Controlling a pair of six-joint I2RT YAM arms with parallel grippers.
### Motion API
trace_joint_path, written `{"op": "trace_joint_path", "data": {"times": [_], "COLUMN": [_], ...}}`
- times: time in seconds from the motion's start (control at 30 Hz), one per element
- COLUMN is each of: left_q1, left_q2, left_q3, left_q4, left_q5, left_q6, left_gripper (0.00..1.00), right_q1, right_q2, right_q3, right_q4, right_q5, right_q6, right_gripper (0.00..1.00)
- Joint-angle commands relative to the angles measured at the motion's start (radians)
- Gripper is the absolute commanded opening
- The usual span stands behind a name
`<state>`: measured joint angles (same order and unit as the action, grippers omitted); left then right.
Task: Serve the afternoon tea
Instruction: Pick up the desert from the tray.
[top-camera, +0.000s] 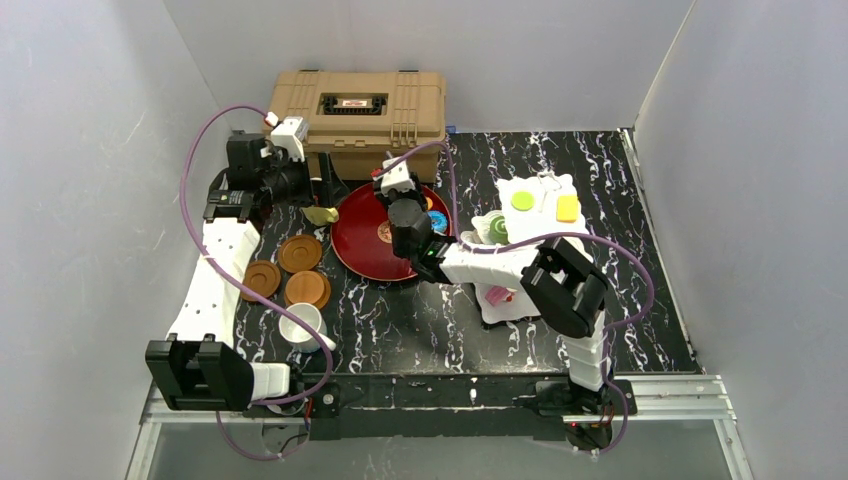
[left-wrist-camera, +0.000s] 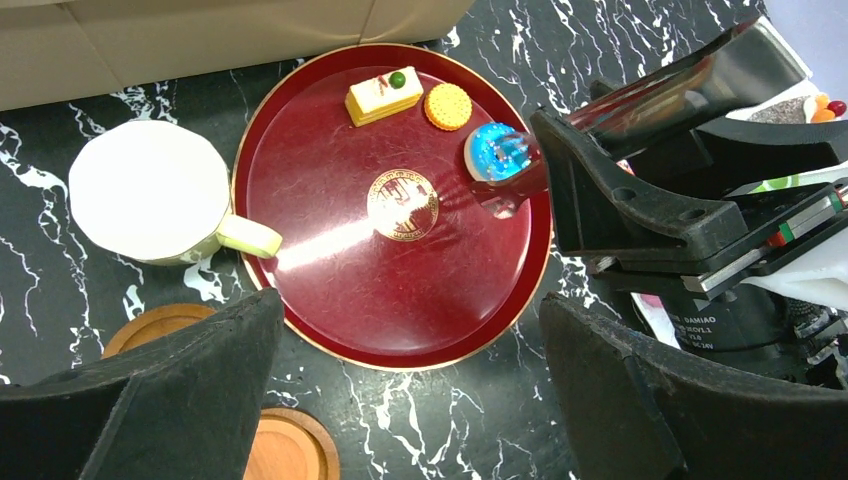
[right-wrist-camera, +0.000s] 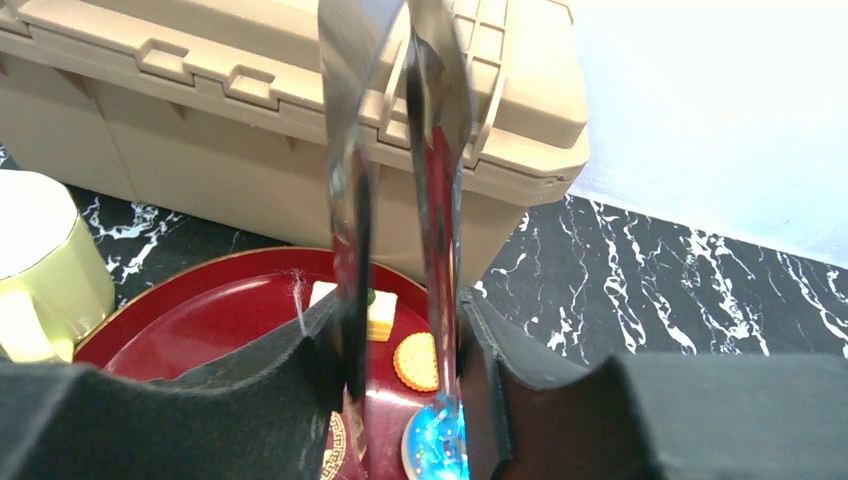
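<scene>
TEA SERVICE UNDER WAY: My right gripper (right-wrist-camera: 395, 340) is clenched on a pair of metal tongs (right-wrist-camera: 345, 200), whose blades reach down to the blue doughnut (left-wrist-camera: 497, 152) on the dark-red tray (left-wrist-camera: 330, 250). I work through the tongs because the toy cakes are small and the fingers bulky. The thin blades can close on one piece without knocking its neighbours. Whether they are pinching the doughnut at this instant I cannot tell (one tip lies over the icing, the other just beside it).

An orange biscuit (left-wrist-camera: 447, 106) and a yellow cake slice (left-wrist-camera: 383, 95) lie close by on the tray's far side, near the tan case (right-wrist-camera: 200, 130). The white three-tier stand (top-camera: 540, 190), where I judge these pieces belong, sits just right of the tray and already carries a green disc (top-camera: 522, 200) and a yellow piece (top-camera: 567, 208). That makes for a short carry.

My left gripper (left-wrist-camera: 410, 320) hangs off to the tray's left, fingers spread wide with nothing between them. I judge it is parked there to lend me its camera's view of the pick.

The pale-yellow mug (left-wrist-camera: 150, 190) stands at the tray's left edge, its handle over the rim. The white mug (top-camera: 303, 325) sits just beside the brown saucers (top-camera: 300, 253), on none of them.
</scene>
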<state>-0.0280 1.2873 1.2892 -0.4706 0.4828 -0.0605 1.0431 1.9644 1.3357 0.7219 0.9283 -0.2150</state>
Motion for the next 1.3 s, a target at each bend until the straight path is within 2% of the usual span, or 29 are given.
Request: {"op": "trace_joint_path", "data": {"times": [0.0,0.37,0.9,1.03,1.27], "left_q1": [0.008,0.014,0.020,0.021,0.022], "left_q2": [0.006,0.035,0.052,0.053,0.055], "left_q3": [0.004,0.042,0.060,0.059,0.061], "left_q4": [0.007,0.006,0.010,0.013,0.009], "left_q5": [0.034,0.050,0.059,0.058,0.060], "left_q6": [-0.001,-0.007,-0.015,-0.017,-0.024], "left_gripper": [0.98,0.98,0.98,0.98,0.98], "right_q1": [0.000,-0.034,-0.035,-0.035,-0.035], "right_q2": [-0.058,-0.041,-0.072,-0.077,-0.103], "right_q3": [0.003,-0.009,-0.105,-0.113,-0.116], "right_q4": [0.094,0.099,0.057,0.056,0.063], "right_q5": [0.041,0.038,0.029,0.024,0.012], "right_q6": [-0.032,-0.022,0.058,0.049,0.001], "right_gripper": [0.52,0.54,0.52,0.47,0.25]}}
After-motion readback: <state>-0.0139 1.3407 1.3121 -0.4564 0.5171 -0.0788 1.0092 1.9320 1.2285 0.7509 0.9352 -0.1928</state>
